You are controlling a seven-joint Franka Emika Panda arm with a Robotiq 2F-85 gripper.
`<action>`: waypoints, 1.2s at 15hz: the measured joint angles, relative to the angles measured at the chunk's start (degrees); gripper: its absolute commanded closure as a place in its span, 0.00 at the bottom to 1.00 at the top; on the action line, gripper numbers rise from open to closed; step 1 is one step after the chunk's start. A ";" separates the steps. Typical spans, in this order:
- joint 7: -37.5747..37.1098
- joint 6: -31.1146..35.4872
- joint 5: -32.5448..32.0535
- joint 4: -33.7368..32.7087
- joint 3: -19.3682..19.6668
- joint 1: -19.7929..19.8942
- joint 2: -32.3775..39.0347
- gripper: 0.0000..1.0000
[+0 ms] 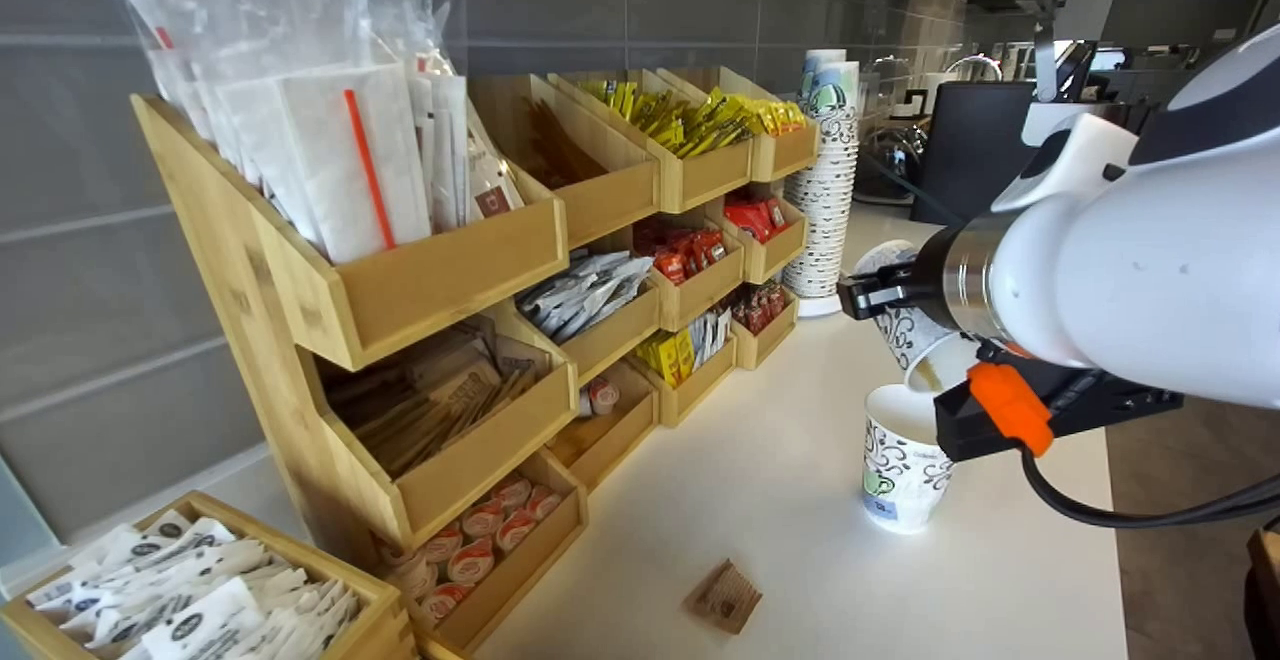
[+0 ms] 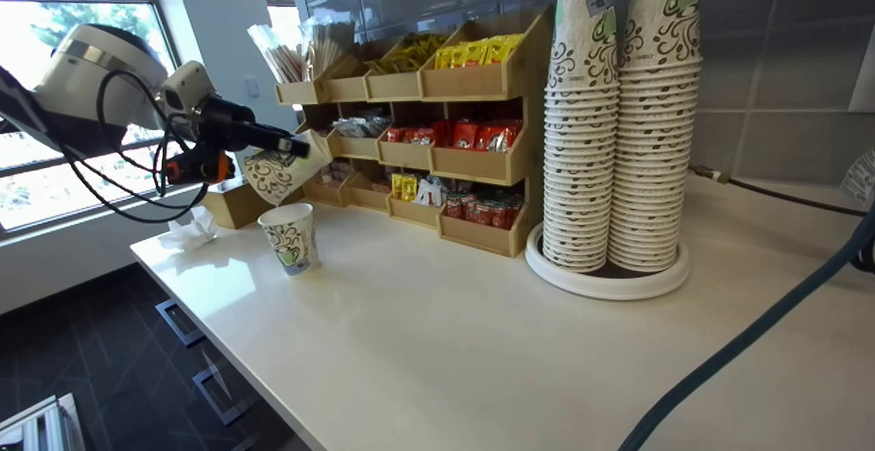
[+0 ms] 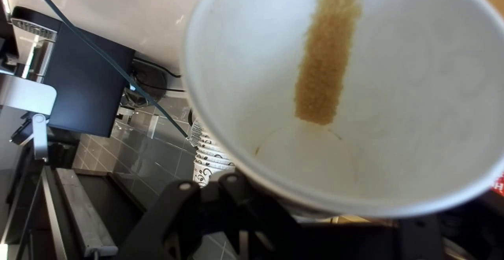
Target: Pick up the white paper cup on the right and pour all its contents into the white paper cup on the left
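Though beyond wrist view, cup (image 1: pixel 900 470) beneath tilted cup (image 2: pixel 270 176) in both exterior views.

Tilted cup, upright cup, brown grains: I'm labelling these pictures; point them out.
Tilted cup (image 2: pixel 279 173), in an exterior view: outer wall.
Upright cup (image 1: pixel 903 465), in an exterior view: outer wall.
Brown grains (image 3: pixel 328 51), wrist view: strip's middle.

The upper cup (image 2: pixel 271 175) hangs over the lower cup (image 2: pixel 290 238) on the table (image 2: pixel 424 314). Stacked cups (image 2: pixel 584 150) stand beside the rack (image 2: pixel 405 157).
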State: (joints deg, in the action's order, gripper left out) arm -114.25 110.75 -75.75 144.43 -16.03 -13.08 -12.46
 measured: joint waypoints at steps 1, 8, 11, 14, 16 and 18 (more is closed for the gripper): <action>-0.15 -0.46 -0.21 -0.02 -0.05 -0.17 0.07 0.58; -0.88 -2.54 -2.12 -0.31 -0.43 -0.96 0.47 0.58; -0.91 -3.67 -2.50 -0.67 -0.52 -1.46 0.68 0.58; -0.91 -4.05 -2.76 -0.76 -0.55 -1.67 0.88 0.58; -0.91 -4.12 -2.92 -0.77 -0.55 -1.70 1.00 0.58; -0.91 -4.26 -3.29 -0.77 -0.55 -1.71 1.05 0.58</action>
State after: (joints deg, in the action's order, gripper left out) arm -115.16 106.49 -79.04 143.67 -16.58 -14.79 -11.41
